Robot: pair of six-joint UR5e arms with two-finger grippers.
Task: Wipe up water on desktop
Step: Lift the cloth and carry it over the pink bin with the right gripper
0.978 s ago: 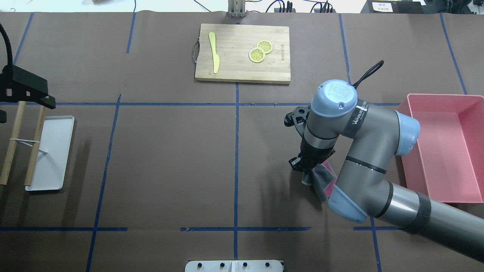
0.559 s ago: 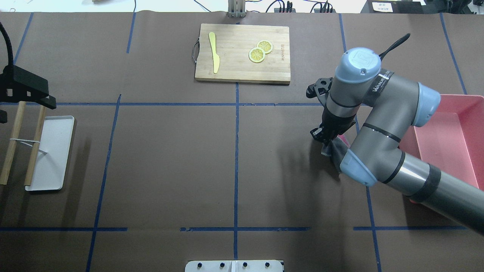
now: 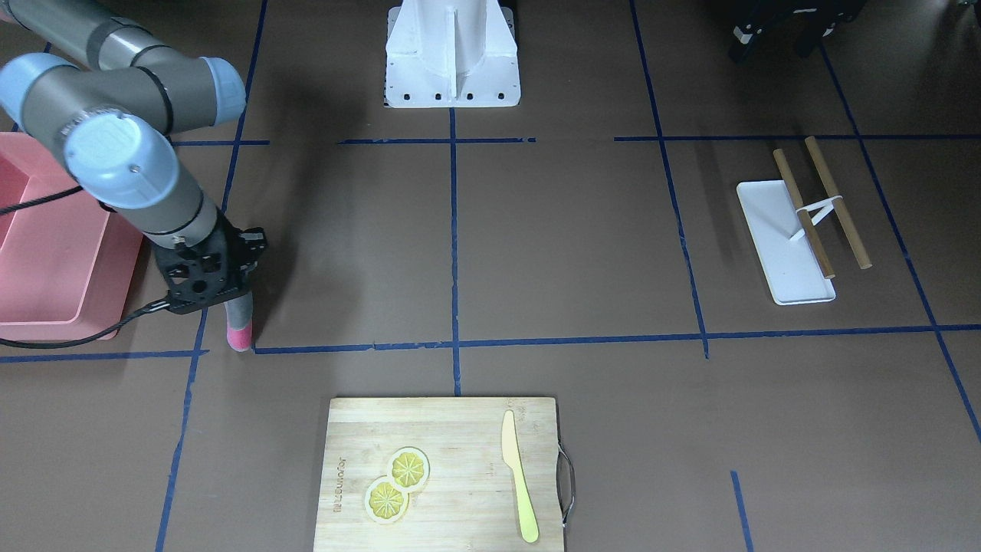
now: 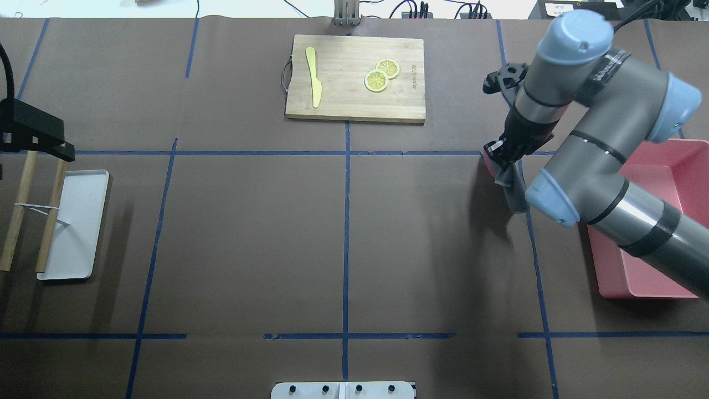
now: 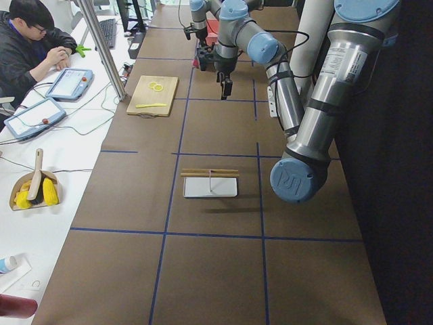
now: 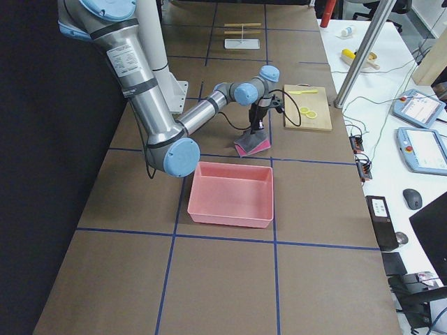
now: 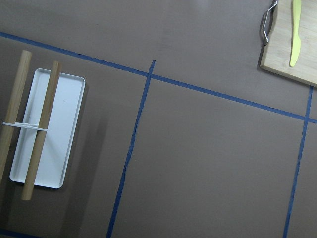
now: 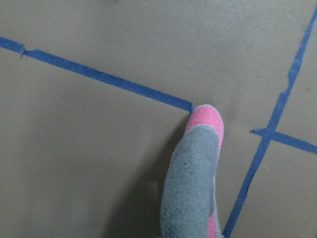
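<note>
The desktop (image 4: pixel 249 233) is a dark-brown surface with a grid of blue tape lines; I see no water on it. My right gripper (image 4: pixel 501 158) is shut on a grey and pink cloth (image 4: pixel 512 191) that hangs down from it. In the front-facing view the cloth (image 3: pixel 239 322) touches the desktop with its pink tip, right at a tape-line corner. The right wrist view shows the cloth (image 8: pixel 193 183) the same way. My left gripper (image 4: pixel 33 133) hovers at the far left over a white tray; its fingers are open.
A pink bin (image 4: pixel 664 183) stands right of the cloth, partly under my right arm. A bamboo cutting board (image 4: pixel 354 77) with a yellow knife and lemon slices lies at the far middle. The white tray (image 4: pixel 75 221) with two wooden sticks lies at the left.
My right gripper has dragged the cloth away from the robot and to the right, up to the tape line beside the pink bin. The left arm has barely moved.
</note>
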